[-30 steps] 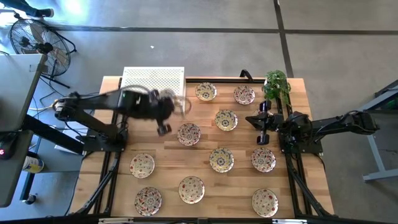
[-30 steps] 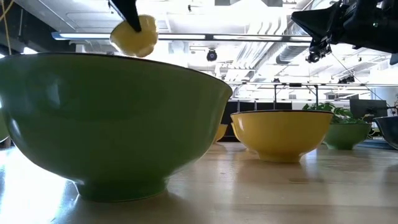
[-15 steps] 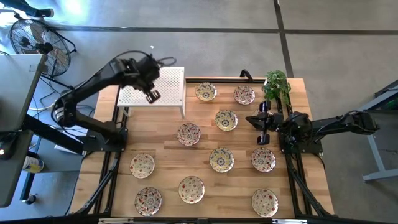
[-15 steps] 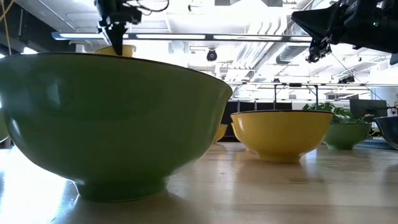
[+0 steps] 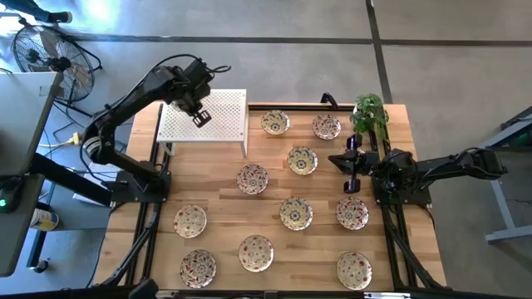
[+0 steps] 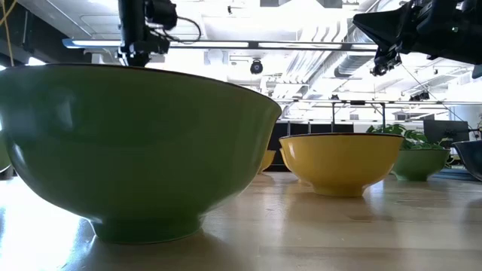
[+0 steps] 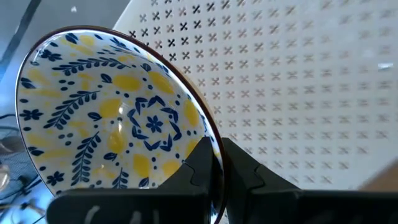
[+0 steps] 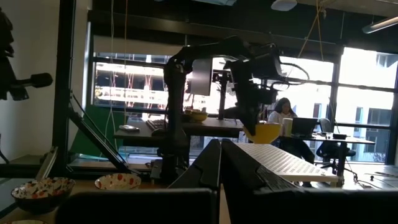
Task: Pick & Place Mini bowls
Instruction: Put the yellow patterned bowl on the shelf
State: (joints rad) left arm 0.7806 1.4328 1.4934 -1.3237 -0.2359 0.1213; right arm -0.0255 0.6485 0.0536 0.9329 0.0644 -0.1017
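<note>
My left gripper (image 5: 199, 116) is over the white perforated rack (image 5: 218, 115) at the table's far left, shut on a mini bowl (image 7: 112, 124) that is cream inside with yellow and blue flowers. The right wrist view shows this bowl (image 8: 264, 132), yellow outside, just above the rack (image 8: 280, 160). Several other mini bowls rest on their bases on the wooden table, among them one at mid-table (image 5: 253, 178) and one near the far edge (image 5: 275, 122). My right gripper (image 5: 349, 164) waits shut at the table's right side, clear of the bowls. My left gripper pinches the bowl's rim (image 7: 208, 152), one finger (image 7: 196, 168) inside the bowl and the other (image 7: 245, 171) outside. The fingers come from above, pointing down. The bowl hangs below them over the rack; I cannot tell whether its base touches the rack.
A potted green plant (image 5: 370, 112) stands at the far right corner, beside my right arm. In the low view a big green bowl (image 6: 135, 143) fills the foreground and a yellow one (image 6: 343, 162) stands behind it. A person sits in the room beyond the table (image 8: 283, 112).
My left gripper has carried the bowl from above mid-table toward the far left corner. It now stands over the white rack and has turned on the way. My right arm has kept still.
</note>
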